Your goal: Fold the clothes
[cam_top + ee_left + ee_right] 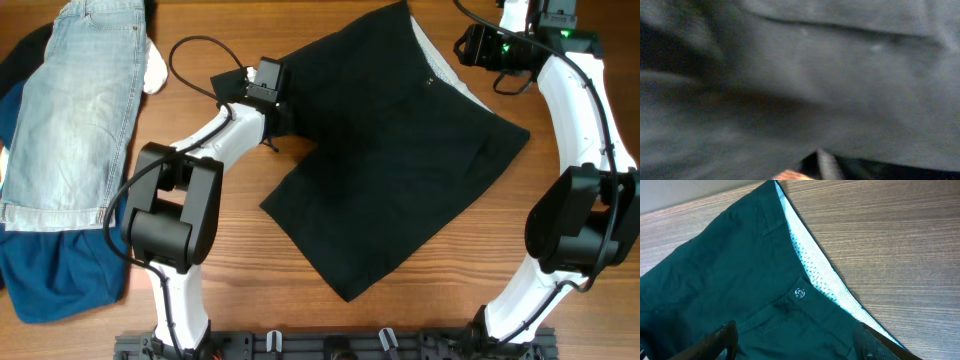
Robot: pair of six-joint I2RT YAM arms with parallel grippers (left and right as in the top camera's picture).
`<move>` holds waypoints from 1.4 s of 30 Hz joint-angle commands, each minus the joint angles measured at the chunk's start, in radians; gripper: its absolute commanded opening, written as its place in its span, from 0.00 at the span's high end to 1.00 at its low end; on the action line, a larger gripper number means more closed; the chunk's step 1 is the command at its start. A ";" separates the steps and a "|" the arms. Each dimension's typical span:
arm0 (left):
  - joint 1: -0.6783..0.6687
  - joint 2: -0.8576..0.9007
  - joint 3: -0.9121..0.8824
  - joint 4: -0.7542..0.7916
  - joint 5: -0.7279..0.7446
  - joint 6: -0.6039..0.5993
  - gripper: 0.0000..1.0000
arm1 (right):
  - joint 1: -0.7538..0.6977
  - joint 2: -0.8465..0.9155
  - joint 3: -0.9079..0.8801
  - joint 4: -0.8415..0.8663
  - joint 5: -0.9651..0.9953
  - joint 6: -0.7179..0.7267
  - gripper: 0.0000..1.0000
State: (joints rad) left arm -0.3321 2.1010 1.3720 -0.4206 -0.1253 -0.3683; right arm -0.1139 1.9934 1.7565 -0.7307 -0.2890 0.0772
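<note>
The black shorts (390,150) lie spread on the wooden table (560,300). Their pale lining (440,70) shows along the waistband at the top right. My left gripper (272,92) is at the shorts' left edge. Blurred dark fabric (800,75) fills the left wrist view, so the jaws are hidden. My right gripper (468,45) hovers over the waistband, open and empty. In the right wrist view its fingers (795,330) straddle the fabric just below the button (800,293), with the white lining (820,272) beside it.
Faded denim shorts (75,100) lie at the far left on top of a bright blue garment (60,275). A dark garment (20,60) and a white item (155,70) sit beside them. The arms' bases stand at the table's front edge.
</note>
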 commanded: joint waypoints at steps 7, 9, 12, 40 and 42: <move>0.023 -0.004 0.025 -0.246 0.008 0.013 0.96 | 0.006 0.012 0.003 0.005 -0.020 0.005 0.26; 0.023 -0.096 0.119 -0.465 0.008 0.013 0.96 | 0.006 0.012 0.003 0.005 -0.027 0.005 0.26; 0.023 -0.200 0.228 -0.674 0.052 0.013 0.96 | 0.012 0.012 0.003 0.002 -0.034 0.005 0.26; 0.124 -0.188 -0.559 0.022 0.092 -0.385 0.32 | 0.012 0.012 0.003 -0.127 0.045 0.004 0.23; 0.227 -0.188 -0.558 0.113 0.136 -0.293 0.31 | 0.012 0.012 0.003 -0.127 0.045 0.004 0.23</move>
State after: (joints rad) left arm -0.2653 1.7805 0.9272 -0.3298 0.1421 -0.7368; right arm -0.1070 1.9934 1.7565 -0.8593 -0.2279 0.0772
